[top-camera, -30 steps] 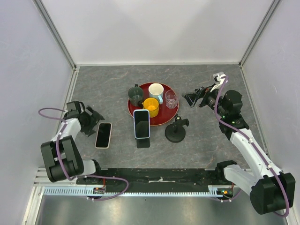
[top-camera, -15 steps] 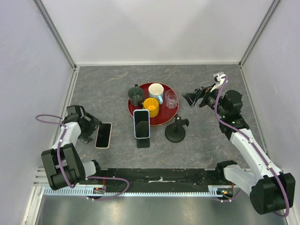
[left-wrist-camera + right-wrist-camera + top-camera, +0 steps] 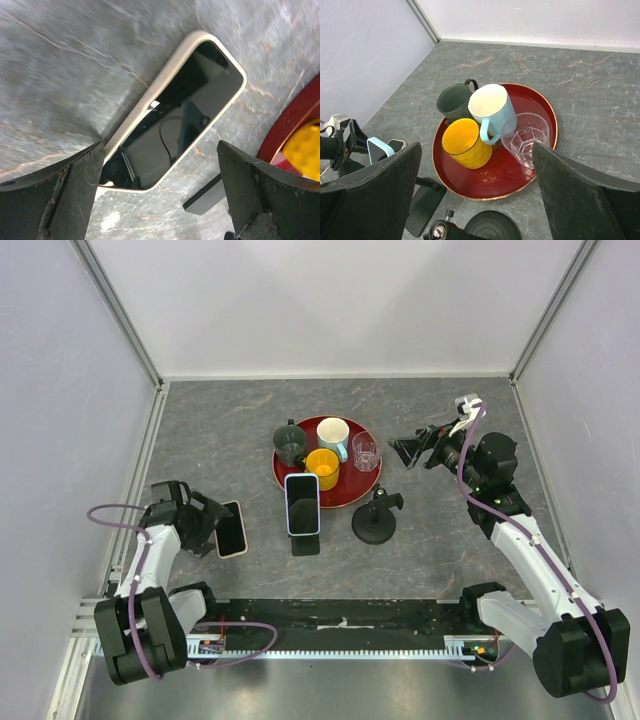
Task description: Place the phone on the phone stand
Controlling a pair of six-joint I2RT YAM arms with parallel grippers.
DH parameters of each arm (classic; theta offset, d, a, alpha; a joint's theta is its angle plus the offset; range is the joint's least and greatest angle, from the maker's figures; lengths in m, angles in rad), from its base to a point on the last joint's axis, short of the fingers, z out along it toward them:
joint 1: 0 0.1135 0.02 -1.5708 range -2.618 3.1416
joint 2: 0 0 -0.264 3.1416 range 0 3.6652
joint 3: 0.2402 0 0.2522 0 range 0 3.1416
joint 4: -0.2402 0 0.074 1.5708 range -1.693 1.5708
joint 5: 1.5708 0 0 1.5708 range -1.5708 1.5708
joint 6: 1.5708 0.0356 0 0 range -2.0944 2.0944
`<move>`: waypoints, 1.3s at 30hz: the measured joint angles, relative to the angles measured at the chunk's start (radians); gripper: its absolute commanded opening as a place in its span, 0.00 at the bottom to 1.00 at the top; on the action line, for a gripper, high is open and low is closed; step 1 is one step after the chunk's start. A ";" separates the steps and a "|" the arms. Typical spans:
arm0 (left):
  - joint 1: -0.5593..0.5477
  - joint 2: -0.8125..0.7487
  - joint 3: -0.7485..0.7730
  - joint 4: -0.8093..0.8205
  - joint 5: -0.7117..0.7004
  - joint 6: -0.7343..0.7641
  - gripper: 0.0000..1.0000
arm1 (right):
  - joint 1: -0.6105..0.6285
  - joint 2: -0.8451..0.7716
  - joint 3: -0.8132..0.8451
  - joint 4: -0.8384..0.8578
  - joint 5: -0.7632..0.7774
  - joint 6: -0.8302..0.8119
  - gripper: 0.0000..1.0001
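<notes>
The task is at an early stage: the phone [image 3: 180, 115] is not on a stand yet and appears to lie face up on the tabletop [image 3: 230, 430], at the left and well apart from the empty phone stand [image 3: 376, 521]. That stand has a black round base and sits just in front of the red tray [image 3: 345, 492]. The left tool [image 3: 160, 150] is spread wide around the phone, with 1 finger [image 3: 65, 195] overlapping its near corner and the other off to the far side. Whether either pad touches the case cannot be told, and nothing shows the phone gripped. The right tool [image 3: 405, 452] is also wide apart and holds nothing, hovering beside the tray on the far right. By my reading, the grasp, the lift, the carry to the right and the seating in the cradle all remain to be done. A 2nd phone in a blue case [image 3: 302, 504] already leans on a flat dark stand [image 3: 306, 543] between the 2 arms, so that one looks finished. The task's phone has a cream case with rounded corners and a glossy black screen that mirrors the arm and its cable. It is thin and low to the surface, so I would expect its edges to give the fingers little to hold.
</notes>
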 measured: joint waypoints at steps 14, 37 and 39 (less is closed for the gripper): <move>-0.270 0.091 0.090 -0.044 -0.109 -0.002 1.00 | 0.000 0.027 -0.008 0.030 -0.003 0.015 0.98; -0.404 0.348 0.235 -0.077 -0.211 0.146 1.00 | -0.006 0.035 -0.008 0.037 -0.001 0.015 0.98; -0.414 0.366 0.249 -0.084 -0.230 0.156 1.00 | -0.007 0.040 -0.008 0.037 0.000 0.015 0.98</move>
